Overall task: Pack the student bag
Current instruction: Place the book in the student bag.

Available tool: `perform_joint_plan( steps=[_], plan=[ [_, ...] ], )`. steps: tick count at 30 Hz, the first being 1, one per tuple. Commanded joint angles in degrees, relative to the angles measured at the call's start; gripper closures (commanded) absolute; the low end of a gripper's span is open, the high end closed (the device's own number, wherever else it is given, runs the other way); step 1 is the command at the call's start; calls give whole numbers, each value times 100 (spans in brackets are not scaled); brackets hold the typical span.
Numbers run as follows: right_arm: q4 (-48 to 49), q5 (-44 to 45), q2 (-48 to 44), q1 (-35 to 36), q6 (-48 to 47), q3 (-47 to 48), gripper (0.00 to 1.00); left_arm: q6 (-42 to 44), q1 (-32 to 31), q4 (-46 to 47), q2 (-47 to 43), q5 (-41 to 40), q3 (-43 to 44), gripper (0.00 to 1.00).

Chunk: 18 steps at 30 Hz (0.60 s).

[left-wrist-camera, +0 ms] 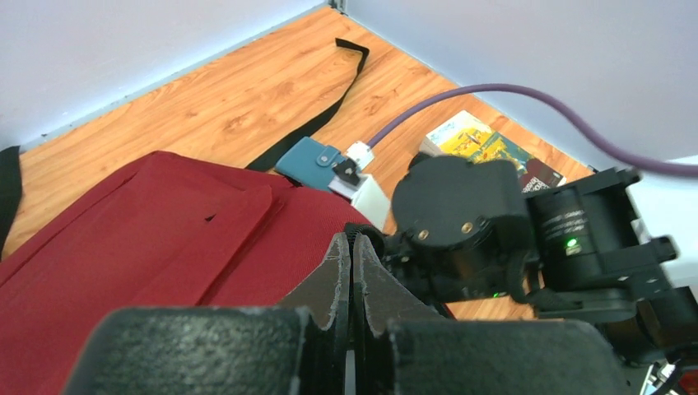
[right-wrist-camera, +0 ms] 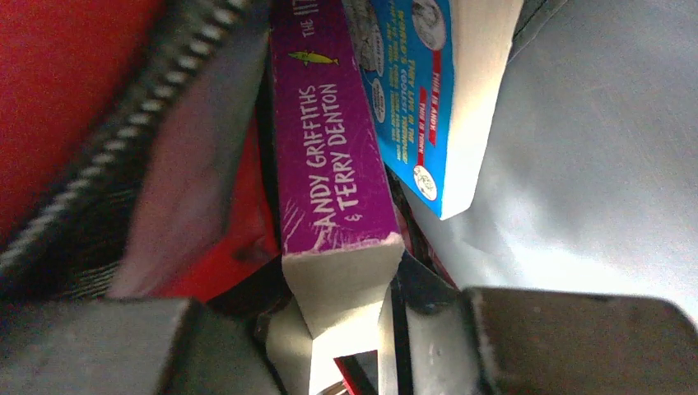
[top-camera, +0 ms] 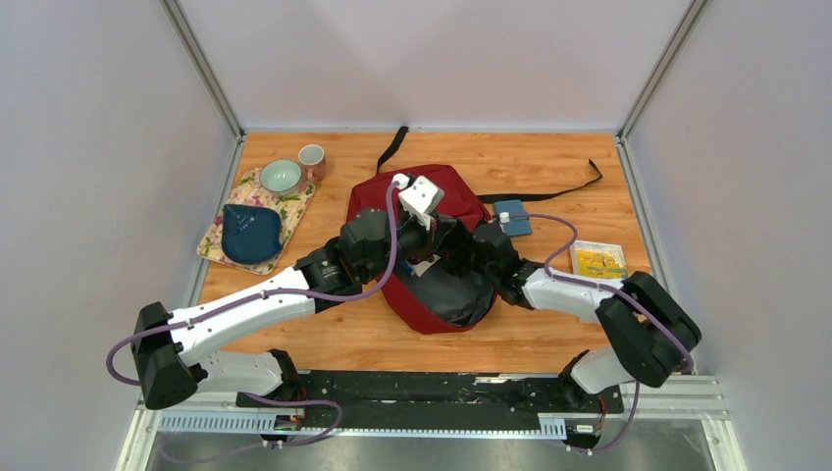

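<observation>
the student bag (top-camera: 461, 196) lies flat at the middle of the wooden table (top-camera: 549, 324), a dark red fabric backpack with its far half smooth and seamed and its near half, toward 6 o'clock, showing black. one black strap (top-camera: 392, 149) trails off its top toward 12 o'clock, and another (top-camera: 559, 186) runs out toward 2 o'clock. in the right wrist view a black zipper (right-wrist-camera: 107, 164) runs along the red cloth at the mouth, with pale grey lining inside.

both arms meet over the bag's centre. the left gripper (left-wrist-camera: 351, 263) has its fingers pressed together, with the black edge of the bag's opening pinched between them, its tips just above the red fabric and right beside the right arm's wrist. the right gripper (right-wrist-camera: 337, 346) is down in the bag's opening, clamped on the lower end of a purple book (right-wrist-camera: 329, 148) lettered "andy griffiths & terry denton". a blue book (right-wrist-camera: 411, 82) stands against it, toward the grey lining.

a small teal-blue wallet (top-camera: 512, 218) sits touching the bag's edge at 2 o'clock. a yellow-covered book (top-camera: 598, 260) lies at 3 o'clock, well apart. at 9 to 10 o'clock a floral mat (top-camera: 294, 206) carries a dark blue pouch (top-camera: 250, 233) and a green bowl (top-camera: 282, 177), with a pink cup (top-camera: 312, 157) just beyond.
</observation>
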Motion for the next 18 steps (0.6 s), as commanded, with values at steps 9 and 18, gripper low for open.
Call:
perform_joint_plan(
  steps=[9,18],
  plan=[
    [645,-70,1095,185,-956,71,42,-244,-63,252,-342,3,-179,100],
    [-744,-8,-468,158,-1933,-342,28,-235,-63,331,-457,-76,-399,100]
  ],
)
